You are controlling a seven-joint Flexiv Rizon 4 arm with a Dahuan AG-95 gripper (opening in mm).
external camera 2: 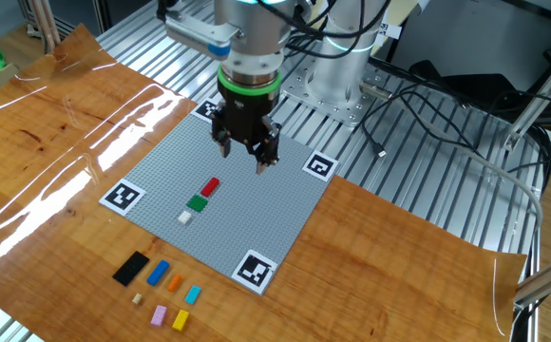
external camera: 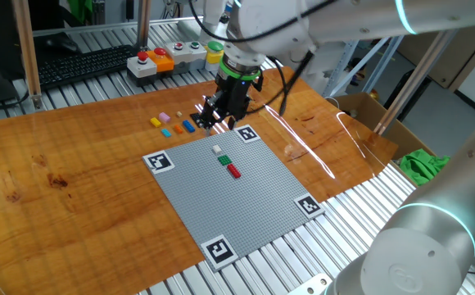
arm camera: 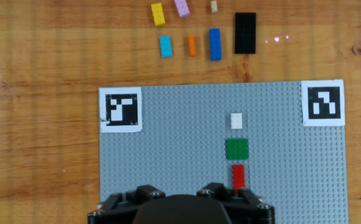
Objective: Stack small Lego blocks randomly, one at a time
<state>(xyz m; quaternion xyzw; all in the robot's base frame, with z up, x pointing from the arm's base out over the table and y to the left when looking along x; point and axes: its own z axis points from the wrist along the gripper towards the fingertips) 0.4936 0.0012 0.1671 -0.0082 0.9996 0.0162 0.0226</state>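
Hand view looks straight down on a grey studded baseplate (arm camera: 168, 155) lying on the wooden worktop (arm camera: 37, 93), with a white brick (arm camera: 236, 121), a green brick (arm camera: 236, 149) and a red brick (arm camera: 238, 176) set in a short line on it, apart from one another. Beyond the plate's far edge the loose bricks wait on the wood: yellow (arm camera: 158, 14), pink (arm camera: 182, 7), a tiny beige one (arm camera: 214, 6), cyan (arm camera: 165, 45), orange (arm camera: 192, 45), blue (arm camera: 215, 43) and a larger black one (arm camera: 244, 32).

These look like hard, light plastic pieces, smooth on the sides and easy to flick away if nudged. I would judge the long side walls the place to pinch, squarely, since a skewed grip could let one pop out. Pressing one onto studs will need a firm, straight push.

From the fixed views, the arm reaches in over the plate with its wrist pointing straight down, the claw (external camera 2: 244, 152) hanging above the grey surface well inside the plate's edges, clear of the three placed bricks. Nothing shows between the fingers, which seem widely parted, though I cannot tell the gap for certain. Black-and-white marker tags (external camera 2: 123, 197) sit at the plate's corners.
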